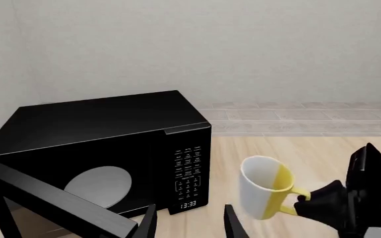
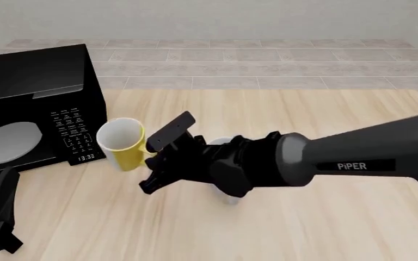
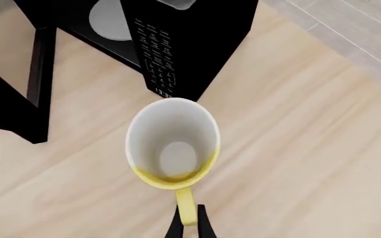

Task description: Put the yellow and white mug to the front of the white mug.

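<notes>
Holding yellow and white mug [image 1: 266, 187] by handle, right gripper [image 1: 304, 199] jaws pinching it; mug up off tabletop [image 1: 309, 158], beside microwave [image 1: 104, 153]. Left gripper [image 1: 189, 222] jaws spread, holding nothing.

Front view: mug [image 2: 122, 143] tipped sideways. White mug [image 2: 222, 142] mostly hidden behind arm. Best: keep pinch tight, stand mug straight, set down gently near side.

Right wrist view: white inside [image 3: 172, 144], yellow handle.
</notes>
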